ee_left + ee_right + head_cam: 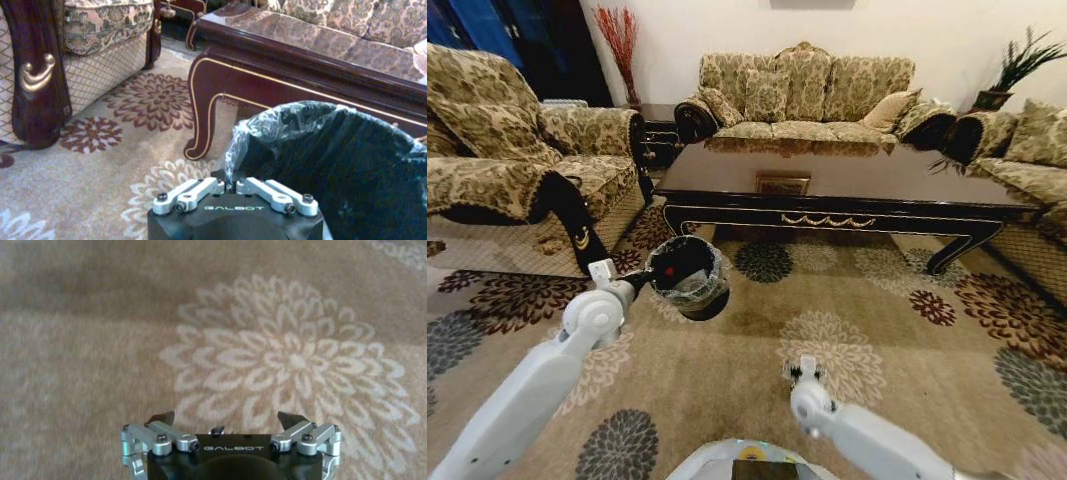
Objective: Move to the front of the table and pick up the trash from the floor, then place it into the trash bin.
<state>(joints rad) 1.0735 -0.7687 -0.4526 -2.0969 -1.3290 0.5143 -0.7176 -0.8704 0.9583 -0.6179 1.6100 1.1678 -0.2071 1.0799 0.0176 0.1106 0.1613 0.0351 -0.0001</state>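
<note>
— Noted floral carpet point(897, 300) underfoot and sofas point(802, 95) on three sides. Found the table point(847, 185) straight ahead and near. Judged the drive-up done.

— Left side?

— Saw the left gripper point(643, 281) pinched tight on the liner-wrapped rim of the trash bin point(705, 300), just in front of the table's near-left leg. Could not tell whether the bin was resting on the carpet or lifted clear of it.

— Right side?

— Logged the right gripper point(227, 416) spread wide and holding nothing, poised low over a pale carpet flower point(293, 365), well apart from the bin.

— Anything in the bin?

— Glimpsed a small red speck inside. Too small to name.

— Step in hand?

— Judged it the pick-up stage, with the bin kept ready as the receptacle. Reckoned the next move called for settling the wide pincer around a litter piece on the floor, closing on it firmly, then carrying it across to the bin's mouth. Flagged the thin liner as likely to slip under a pinch grip.
</note>
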